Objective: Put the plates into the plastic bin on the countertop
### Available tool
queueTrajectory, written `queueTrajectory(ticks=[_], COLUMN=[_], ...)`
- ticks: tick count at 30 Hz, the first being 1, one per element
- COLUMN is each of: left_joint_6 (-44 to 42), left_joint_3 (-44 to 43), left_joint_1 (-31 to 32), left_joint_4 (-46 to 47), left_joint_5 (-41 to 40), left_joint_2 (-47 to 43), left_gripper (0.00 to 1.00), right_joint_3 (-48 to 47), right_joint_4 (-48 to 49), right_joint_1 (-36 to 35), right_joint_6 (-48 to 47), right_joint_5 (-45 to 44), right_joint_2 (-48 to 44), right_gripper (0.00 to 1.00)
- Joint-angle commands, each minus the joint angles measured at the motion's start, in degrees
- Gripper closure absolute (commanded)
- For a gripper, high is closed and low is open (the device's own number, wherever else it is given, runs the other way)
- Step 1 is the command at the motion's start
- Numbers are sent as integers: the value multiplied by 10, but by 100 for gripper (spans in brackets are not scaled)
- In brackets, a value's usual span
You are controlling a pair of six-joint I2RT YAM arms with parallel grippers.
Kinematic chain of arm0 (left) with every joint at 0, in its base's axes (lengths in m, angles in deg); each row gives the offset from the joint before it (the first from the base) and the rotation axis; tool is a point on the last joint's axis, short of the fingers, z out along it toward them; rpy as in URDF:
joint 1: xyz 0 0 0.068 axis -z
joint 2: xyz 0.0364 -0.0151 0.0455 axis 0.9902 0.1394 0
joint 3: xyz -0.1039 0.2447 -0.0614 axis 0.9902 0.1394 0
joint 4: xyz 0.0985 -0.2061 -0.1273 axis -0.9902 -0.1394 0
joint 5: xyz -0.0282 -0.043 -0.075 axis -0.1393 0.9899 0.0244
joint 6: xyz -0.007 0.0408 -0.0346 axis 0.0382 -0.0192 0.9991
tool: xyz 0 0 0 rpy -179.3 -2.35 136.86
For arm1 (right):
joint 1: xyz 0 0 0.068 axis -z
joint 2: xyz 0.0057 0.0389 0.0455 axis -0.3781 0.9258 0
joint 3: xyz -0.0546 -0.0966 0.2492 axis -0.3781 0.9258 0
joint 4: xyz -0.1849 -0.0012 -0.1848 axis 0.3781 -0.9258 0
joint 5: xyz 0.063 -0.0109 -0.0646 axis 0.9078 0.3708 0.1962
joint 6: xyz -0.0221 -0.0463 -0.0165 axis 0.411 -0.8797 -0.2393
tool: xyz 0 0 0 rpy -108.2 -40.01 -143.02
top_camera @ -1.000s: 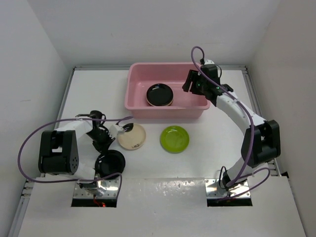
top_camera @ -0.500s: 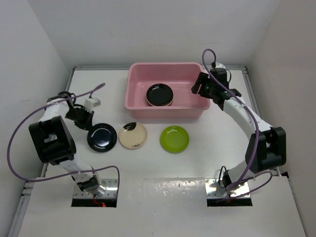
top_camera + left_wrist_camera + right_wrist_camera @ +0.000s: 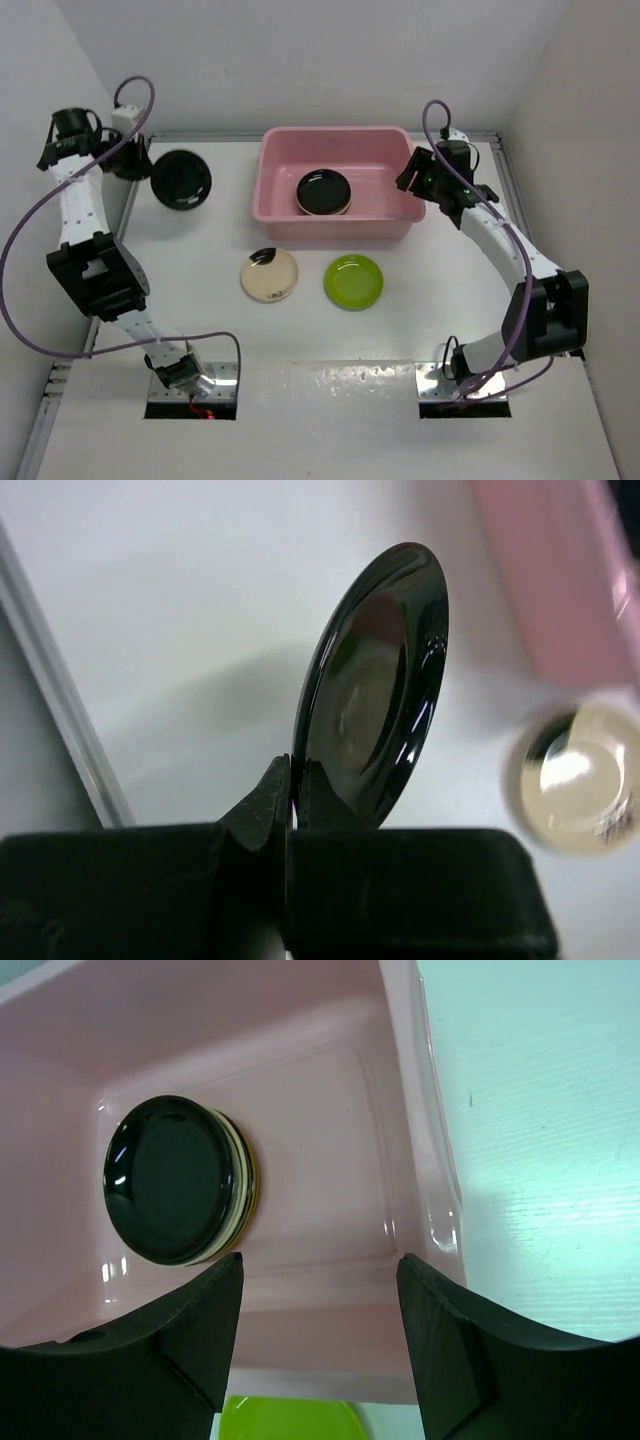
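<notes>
Our left gripper [image 3: 290, 785] clamps the black plate [image 3: 375, 690] by its rim only; we risk it slipping short of the bin [image 3: 335, 133]. The right gripper [image 3: 318, 1275] stands apart, empty.

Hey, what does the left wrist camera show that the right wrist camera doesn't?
Only the left wrist view: the left gripper shut on the rim of a black plate, held on edge, with a blurred cream plate beyond it.
Only the right wrist view: the right gripper open, a stack of plates topped by a black one inside the pink bin, and part of the green plate.
Both: the pink bin and the white countertop.
</notes>
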Motion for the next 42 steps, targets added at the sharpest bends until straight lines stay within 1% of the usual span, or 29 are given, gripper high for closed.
queueTrajectory(ticks=[1,2,4,5,6,7,8,9,10,11,14,15,19,21,25,26,27,28,29,30,33,34,35,36,37,38,40,41,42], left_joint_6=[149,167,208,218,225,232,232,239,239,244,244,244,244,244,239,239,234,228,219,211,183,183,183,183,183,183,198,199,205], left_joint_3=[-74,-83,-104,-111,-118,-135,-146,-166,-174,-182,-209,-217,-243,-243,-243,-243,-236,-230,-230,-223,-218,-218,-218,-218,-225,-225,-233,-238,-238], left_joint_1=[67,109,154,199,222,244,284,301,316,341,377,384,410,426,432,437,437,437,443,443,458,466,466,466,466,466,451,445,440], left_joint_4=[109,127,170,181,189,194,194,199,199,199,199,199,205,205,211,211,211,211,211,211,211,211,211,211,211,211,211,211,211], left_joint_5=[15,8,2,-14,-25,-36,-59,-67,-73,-88,-111,-117,-122,-122,-117,-117,-122,-129,-138,-154,-179,-190,-190,-190,-190,-190,-180,-180,-173], left_joint_2=[-13,-13,-4,5,15,43,59,93,94,126,170,196,245,256,272,279,279,285,285,285,285,280,272,267,262,247,228,218,195], left_gripper=[100,100,100,100,100,100,100,100,100,100,100,100,100,100,100,96,89,79,64,59,45,45,43,37,35,34,32,32,31], right_joint_3=[-18,-18,-17,-15,-12,-9,-9,-7,-5,-3,1,2,-6,-10,-18,-17,-18,-20,-22,-25,-26,-24,-20,-4,6,48,83,119,156], right_joint_4=[5,2,-5,-12,-15,-17,-25,-27,-31,-34,-38,-39,-50,-53,-62,-62,-62,-68,-70,-76,-90,-95,-97,-100,-96,-90,-82,-72,-68], right_joint_1=[-2,-5,-9,-12,-14,-14,-16,-13,-15,-15,-12,-11,-8,-5,5,4,5,6,5,5,-5,-9,-14,-31,-40,-61,-78,-96,-114], right_joint_6=[-14,-16,-24,-28,-31,-35,-37,-40,-41,-43,-50,-53,-65,-70,-69,-68,-68,-70,-72,-74,-104,-124,-133,-151,-153,-153,-136,-128,-110], right_joint_5=[-6,-10,-10,-20,-22,-25,-22,-24,-25,-28,-30,-30,-28,-24,-16,-15,-14,-14,-14,-9,26,34,38,37,38,38,37,31,24], right_joint_2=[-29,-32,-33,-36,-37,-35,-36,-34,-34,-36,-39,-37,-25,-19,-13,-15,-14,-14,-15,-15,-27,-46,-54,-63,-102,-117,-161,-189,-214], right_gripper=[38,38,38,38,38,38,38,38,38,38,38,38,38,38,37,35,35,34,33,33,25,25,24,24,24,24,24,25,29])
